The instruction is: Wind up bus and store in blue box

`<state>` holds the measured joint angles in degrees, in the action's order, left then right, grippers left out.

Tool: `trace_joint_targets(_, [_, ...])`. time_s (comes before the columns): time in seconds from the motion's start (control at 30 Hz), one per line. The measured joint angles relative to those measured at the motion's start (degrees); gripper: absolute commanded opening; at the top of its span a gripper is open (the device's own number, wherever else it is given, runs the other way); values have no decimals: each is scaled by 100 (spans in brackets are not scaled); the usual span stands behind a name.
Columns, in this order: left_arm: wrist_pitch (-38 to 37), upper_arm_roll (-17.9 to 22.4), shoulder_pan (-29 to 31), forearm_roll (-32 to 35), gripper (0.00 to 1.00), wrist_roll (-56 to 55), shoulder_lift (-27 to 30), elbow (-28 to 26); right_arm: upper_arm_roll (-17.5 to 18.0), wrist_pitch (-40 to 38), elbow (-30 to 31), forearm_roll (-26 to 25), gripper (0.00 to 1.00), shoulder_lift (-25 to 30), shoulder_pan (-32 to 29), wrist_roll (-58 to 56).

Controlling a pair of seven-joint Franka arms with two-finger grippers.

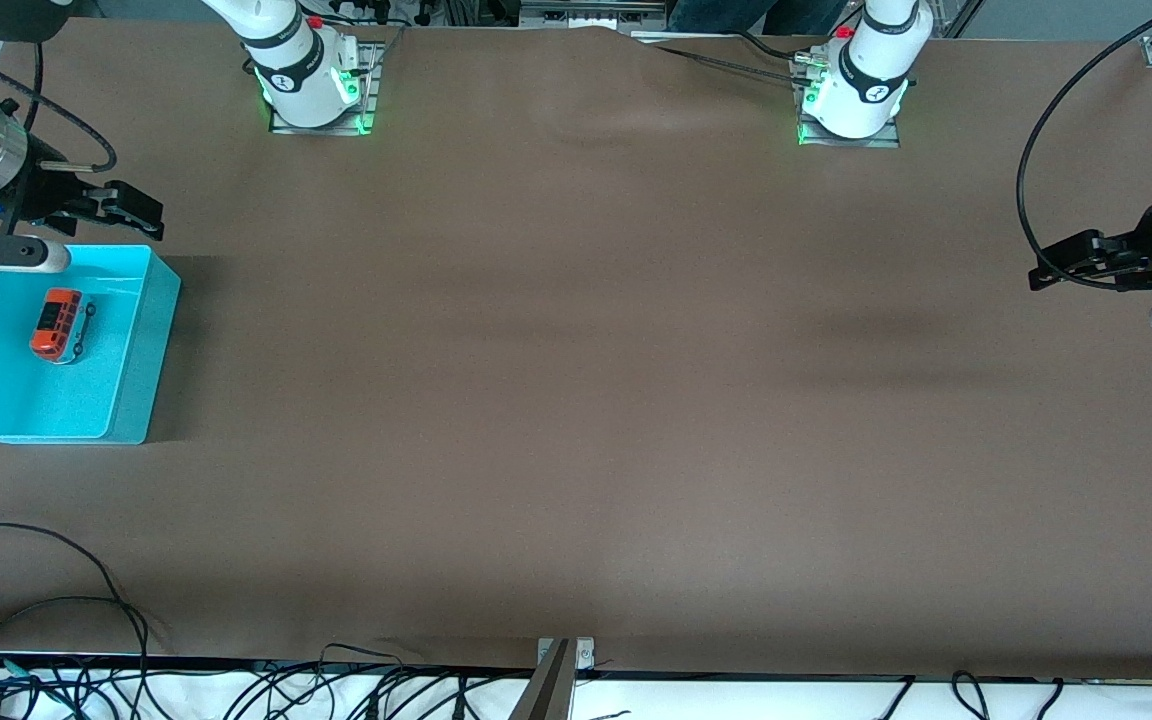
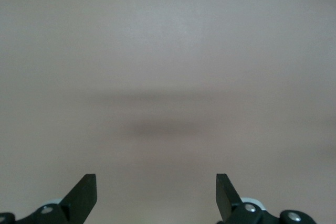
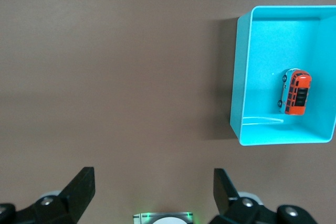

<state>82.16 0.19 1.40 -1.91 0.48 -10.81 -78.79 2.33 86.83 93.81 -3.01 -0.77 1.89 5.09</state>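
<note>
Box: the box (image 1: 131, 350) sits at the right arm's end of the surface (image 1: 576, 400), just nearer the front camera than the right end effector; open top up, so a toy can be dropped in from above.
Bus: the bus (image 1: 63, 324) lies inside the box on its flat bottom, on its wheels, roof up, clear of the walls — judged as already stored; whether it was wound cannot be told.
Right end effector: the right end effector (image 1: 141, 212) hovers above the box's rim farthest from the front camera, fingers spread, released, nothing between them. Its wrist view looks down on box and bus off to one side — it reads as clear of the drop.
Left end effector: the left end effector (image 1: 1061, 272) hangs over bare surface at the left arm's end, well apart from the box, jaws wide, empty — waiting.
Task stage: seemingly at its end.
</note>
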Motion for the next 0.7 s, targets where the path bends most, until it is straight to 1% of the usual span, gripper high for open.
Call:
trace_joint_targets(0.27, [6, -34, -36, 0, 100, 0, -15, 10, -150, 7, -12, 17, 100, -11, -42, -264])
trace_joint_targets(0.53, [6, -53, -205, 0, 100, -6, -15, 16, -310, 7, -13, 324, 100, -12, -44, -271])
trace_joint_targets(0.7, [6, -54, -289, 0, 100, -9, -16, 17, -353, 7, -24, 392, 100, -11, -50, -288])
